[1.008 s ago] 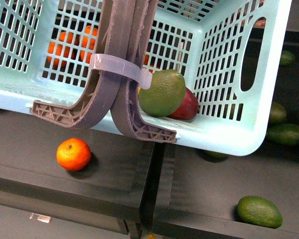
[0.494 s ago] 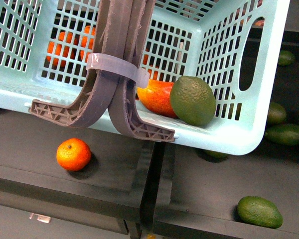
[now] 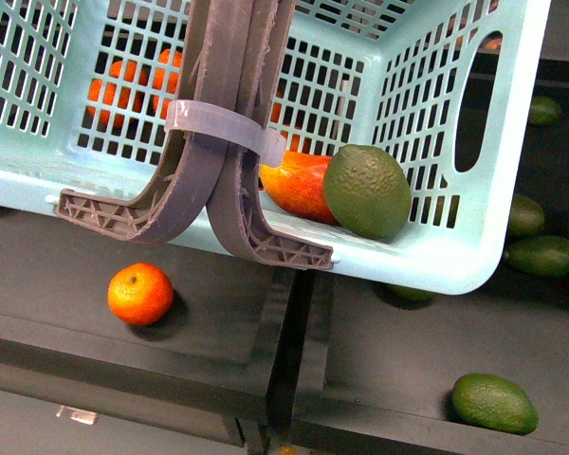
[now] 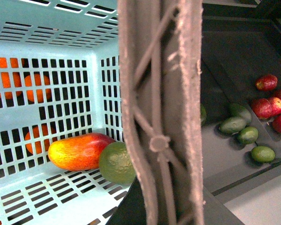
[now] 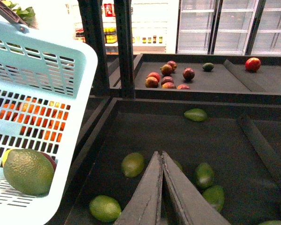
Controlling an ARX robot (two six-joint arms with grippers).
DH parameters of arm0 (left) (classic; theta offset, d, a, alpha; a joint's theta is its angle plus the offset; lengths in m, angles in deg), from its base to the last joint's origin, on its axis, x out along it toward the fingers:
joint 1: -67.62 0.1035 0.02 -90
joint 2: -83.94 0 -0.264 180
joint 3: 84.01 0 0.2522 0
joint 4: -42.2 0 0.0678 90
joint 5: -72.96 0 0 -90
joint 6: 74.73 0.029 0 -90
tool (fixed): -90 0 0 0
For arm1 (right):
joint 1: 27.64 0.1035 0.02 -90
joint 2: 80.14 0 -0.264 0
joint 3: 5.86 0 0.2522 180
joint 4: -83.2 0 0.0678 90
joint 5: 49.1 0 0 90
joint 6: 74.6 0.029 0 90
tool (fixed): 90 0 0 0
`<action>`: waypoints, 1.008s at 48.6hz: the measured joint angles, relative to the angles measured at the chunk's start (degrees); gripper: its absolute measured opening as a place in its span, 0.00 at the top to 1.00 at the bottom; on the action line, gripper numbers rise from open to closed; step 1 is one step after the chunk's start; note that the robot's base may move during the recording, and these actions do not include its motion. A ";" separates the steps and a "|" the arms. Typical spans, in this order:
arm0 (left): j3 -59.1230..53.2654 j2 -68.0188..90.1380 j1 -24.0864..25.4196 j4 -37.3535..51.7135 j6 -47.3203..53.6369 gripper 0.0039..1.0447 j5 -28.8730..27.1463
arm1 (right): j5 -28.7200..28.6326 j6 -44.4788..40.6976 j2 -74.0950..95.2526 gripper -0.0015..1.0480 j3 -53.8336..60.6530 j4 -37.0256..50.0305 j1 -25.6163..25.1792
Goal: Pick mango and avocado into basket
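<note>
Nothing has shifted since half a second ago; a second ago the avocado (image 3: pixel 366 191) lay left of the mango (image 3: pixel 301 185), now it rests right of it, touching, both on the floor of the basket (image 3: pixel 436 261). The avocado is dull green and pebbled, the mango red with an orange-yellow end (half hidden behind the handles (image 3: pixel 229 123)). My right gripper (image 5: pixel 161 157) is closed on nothing; my left gripper's state I cannot tell.
</note>
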 joint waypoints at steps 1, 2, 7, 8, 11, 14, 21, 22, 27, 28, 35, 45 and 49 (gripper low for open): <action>0.00 0.00 0.00 0.00 -0.02 0.95 0.00 | 0.00 0.00 0.00 0.98 0.00 0.00 0.00; 0.00 0.00 0.00 0.00 -0.02 0.95 0.00 | -0.02 0.00 0.00 0.98 0.00 0.00 0.00; 0.00 0.00 0.00 0.00 -0.02 0.95 -0.04 | 0.00 0.00 0.00 0.98 0.00 0.00 0.00; 0.00 0.00 0.00 0.00 0.00 0.95 -0.04 | 0.00 0.00 0.00 0.98 0.00 0.00 0.00; 0.00 0.00 0.00 0.00 0.00 0.95 -0.02 | 0.00 0.00 0.00 0.98 0.00 0.00 0.00; 0.00 0.00 0.00 0.00 0.00 0.95 -0.02 | 0.00 -0.07 0.00 0.93 0.00 0.00 0.00; 0.00 0.00 0.00 0.00 0.00 0.95 -0.02 | 0.00 -0.07 0.00 0.63 0.00 0.00 0.00; 0.00 0.00 0.00 0.00 0.00 0.95 -0.02 | 0.00 -0.07 0.00 0.58 0.00 0.00 0.00; 0.00 0.00 -0.02 0.00 -0.04 0.95 -0.02 | 0.15 -0.07 0.00 0.36 0.00 0.00 0.04; 0.00 0.00 -0.07 -0.02 -0.02 0.95 0.04 | 0.17 -0.07 0.00 0.33 0.00 -0.02 0.07; 0.02 0.02 -0.59 0.00 0.17 0.95 1.01 | 0.35 -0.07 0.00 0.08 0.00 -0.07 0.09; 0.00 0.02 -0.52 0.00 -0.17 0.95 1.25 | 0.24 0.00 0.00 0.07 0.00 0.00 0.17; 0.02 0.02 -0.46 0.00 -0.04 0.95 0.61 | 0.13 -0.02 0.00 0.07 0.00 0.02 0.15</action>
